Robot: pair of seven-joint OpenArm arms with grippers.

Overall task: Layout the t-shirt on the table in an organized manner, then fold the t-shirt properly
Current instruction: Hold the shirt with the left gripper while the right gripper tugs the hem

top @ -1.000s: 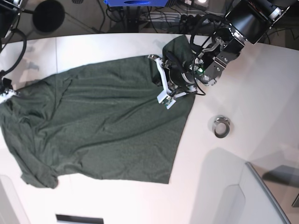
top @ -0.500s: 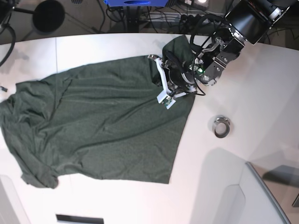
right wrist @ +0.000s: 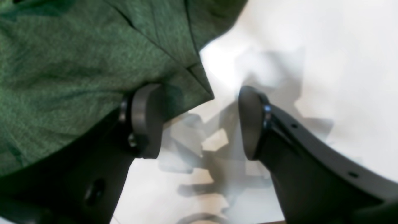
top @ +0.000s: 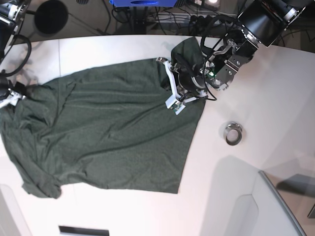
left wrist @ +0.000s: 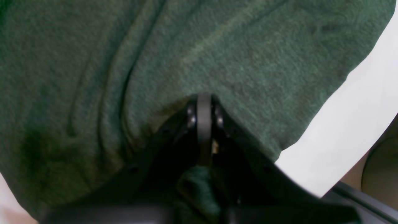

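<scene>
The dark green t-shirt [top: 108,128] lies spread and wrinkled over the white table [top: 256,93]. My left gripper [top: 174,101] sits at the shirt's right side, near its upper corner. In the left wrist view the left gripper [left wrist: 203,124] has its jaws pressed together on the t-shirt [left wrist: 217,46], with a bunch of cloth caught behind the tips. My right gripper [top: 9,96] is at the shirt's far left edge. In the right wrist view the right gripper [right wrist: 199,123] stands open over the table [right wrist: 326,62]. A hemmed corner of the t-shirt [right wrist: 62,62] lies beside its left finger [right wrist: 146,121], with its tip reaching in between the jaws.
A small metal ring [top: 233,133] rests on the table right of the shirt. A pale raised panel [top: 275,206] fills the lower right corner. Cables and dark equipment [top: 147,14] lie beyond the table's far curved edge.
My right gripper has opened and let go of the shirt's left edge, which now lies on the table. The left arm has stayed where it was, still shut on the cloth.
</scene>
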